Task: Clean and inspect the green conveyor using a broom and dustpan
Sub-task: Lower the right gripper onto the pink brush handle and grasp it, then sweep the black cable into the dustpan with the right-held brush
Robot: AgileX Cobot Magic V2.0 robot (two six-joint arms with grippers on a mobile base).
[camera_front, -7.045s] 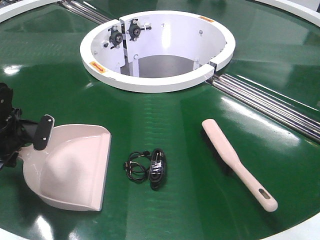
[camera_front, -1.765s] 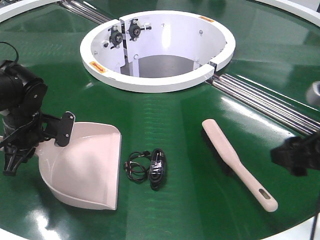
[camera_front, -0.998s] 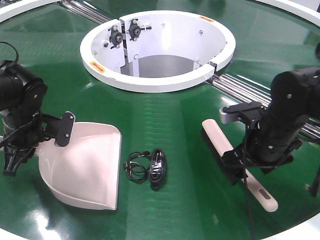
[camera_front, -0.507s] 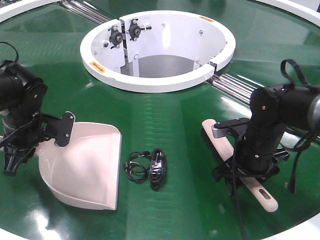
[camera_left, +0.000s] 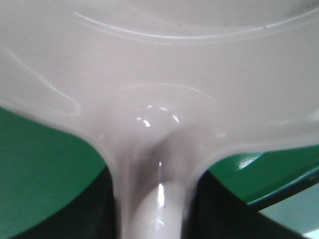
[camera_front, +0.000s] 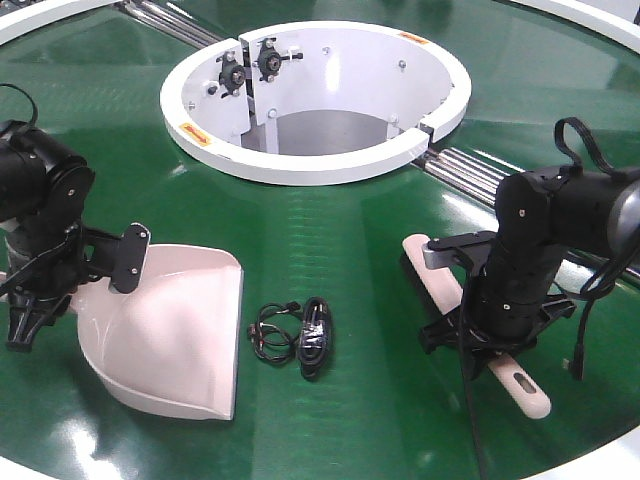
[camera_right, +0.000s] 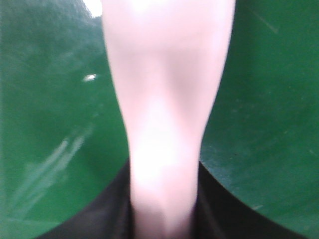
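The right pincer (camera_front: 478, 345) has dropped onto the broom (camera_front: 437, 270) handle.

1 broom (camera_front: 436, 274), 1 dustpan (camera_front: 170, 335), 1 cable (camera_front: 296, 338).

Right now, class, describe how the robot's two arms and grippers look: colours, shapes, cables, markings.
Both the left arm and right arm are matte black with rounded, drum-like joints. The left gripper has flat black fingers with pale screws. The right arm carries a grey bracket and looping black cables. No legible markings.
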